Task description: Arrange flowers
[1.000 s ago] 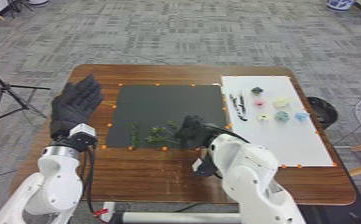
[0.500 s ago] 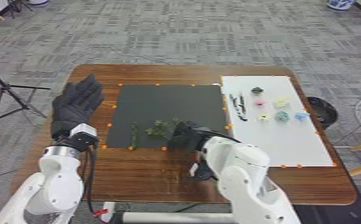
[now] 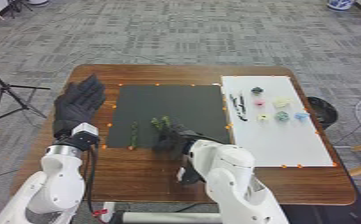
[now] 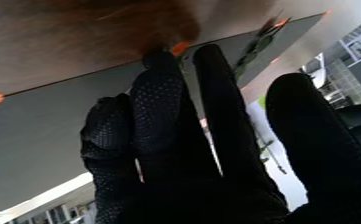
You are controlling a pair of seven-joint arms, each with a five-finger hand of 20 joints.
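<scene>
The table (image 3: 96, 170) is glossy brown wood (faintly grained), the black sheet (image 3: 163, 102) flat and matt.

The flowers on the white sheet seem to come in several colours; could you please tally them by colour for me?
Dark flower: 1
Pink flower: 1
Pale yellow flowers: 2
Blue-green flower: 1
Light blue flower: 1
Total: 6

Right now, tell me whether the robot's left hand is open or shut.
Open: in the head view, the left hand has its fingers stretched out away from the robot, not curled.
</scene>
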